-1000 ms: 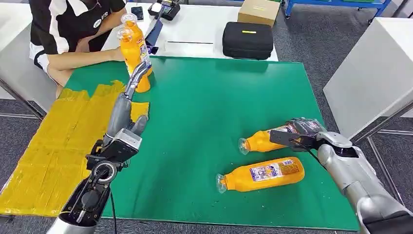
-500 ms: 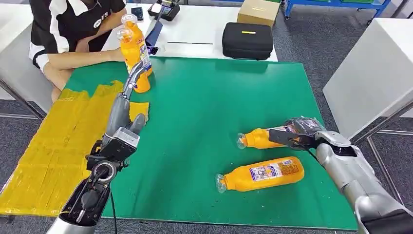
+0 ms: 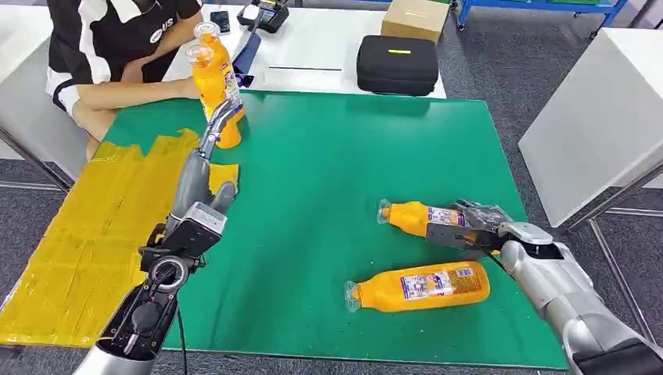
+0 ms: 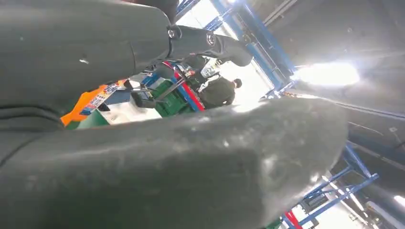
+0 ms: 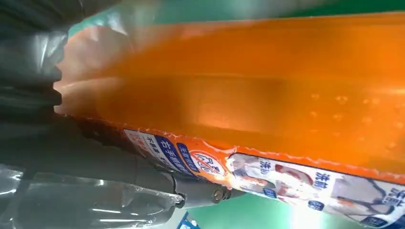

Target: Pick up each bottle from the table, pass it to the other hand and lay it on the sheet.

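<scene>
Right hand [image 3: 469, 226] grips the far orange plastic bottle [image 3: 418, 219], long axis left-right, cap left toward the open, empty left hand [image 3: 205, 168], well apart.

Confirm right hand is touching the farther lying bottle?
Touching. In the head view the right hand is wrapped around the farther bottle; the right wrist view shows its fingers pressed against the label.

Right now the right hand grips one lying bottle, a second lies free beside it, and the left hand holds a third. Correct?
Not quite. In the head view the left hand holds nothing; its fingers point toward the upright bottles. The right hand does grip one lying bottle, the second bottle free beside it.
</scene>
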You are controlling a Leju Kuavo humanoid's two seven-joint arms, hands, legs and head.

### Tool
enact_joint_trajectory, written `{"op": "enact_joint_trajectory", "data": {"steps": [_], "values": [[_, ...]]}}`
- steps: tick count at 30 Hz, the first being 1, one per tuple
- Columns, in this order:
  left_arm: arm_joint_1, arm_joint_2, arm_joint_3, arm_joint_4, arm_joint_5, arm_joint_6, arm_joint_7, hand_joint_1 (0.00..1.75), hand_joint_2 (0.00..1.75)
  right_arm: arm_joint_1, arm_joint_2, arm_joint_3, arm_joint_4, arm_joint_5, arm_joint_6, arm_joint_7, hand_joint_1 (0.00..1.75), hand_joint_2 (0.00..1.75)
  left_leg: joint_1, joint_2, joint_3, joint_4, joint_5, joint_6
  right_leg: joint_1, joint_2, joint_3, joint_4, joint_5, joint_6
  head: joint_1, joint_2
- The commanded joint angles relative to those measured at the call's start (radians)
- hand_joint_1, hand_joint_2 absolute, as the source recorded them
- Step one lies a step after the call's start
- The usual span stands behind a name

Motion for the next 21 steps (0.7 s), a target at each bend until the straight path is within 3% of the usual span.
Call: {"op": "enact_joint_trajectory", "data": {"steps": [1,9,10,11,13,21], "values": [[-0.040,0.012,0.010,0.082,0.002,0.001,-0.004,0.00,0.00,-0.040,0.051,0.046,0.118,0.005,0.018,-0.015,0.00,1.75,0.001,0.001,0.005,0.000,-0.002,0.000,0.002,0.002,0.004,0.000,-0.001,-0.006,0.000,0.000],[-0.040,0.012,0.010,0.084,0.002,0.001,-0.004,0.00,0.00,-0.042,0.052,0.048,0.120,0.005,0.017,-0.019,0.05,1.75,0.001,0.000,0.003,-0.001,-0.001,0.000,0.001,0.001,0.002,-0.001,0.000,-0.004,0.000,0.000],[-0.040,0.012,0.011,0.085,0.002,0.002,-0.004,0.00,0.00,-0.043,0.053,0.048,0.117,0.006,0.011,-0.019,0.56,1.75,0.001,0.000,0.005,0.000,-0.002,0.000,0.002,0.002,0.004,-0.001,-0.001,-0.006,0.000,0.000],[-0.039,0.012,0.012,0.086,0.002,0.003,-0.004,0.00,0.00,-0.046,0.057,0.048,0.118,0.007,-0.008,-0.018,1.40,1.75,0.001,0.000,0.003,0.000,-0.001,0.000,0.001,0.001,0.003,-0.001,0.000,-0.004,0.000,0.000],[-0.038,0.013,0.013,0.087,0.002,0.003,-0.004,0.00,0.00,-0.049,0.061,0.046,0.119,0.006,-0.014,-0.016,1.75,1.75,0.001,0.001,0.005,0.000,-0.002,0.000,0.002,0.002,0.004,-0.001,-0.001,-0.006,0.000,0.000],[-0.035,0.011,0.016,0.092,0.000,0.001,-0.005,0.00,0.00,-0.066,0.079,0.022,0.113,-0.008,-0.079,-0.011,1.75,1.75,0.001,0.002,0.005,0.000,-0.002,0.000,0.001,0.003,0.004,0.000,-0.001,-0.007,0.000,0.000]]}}
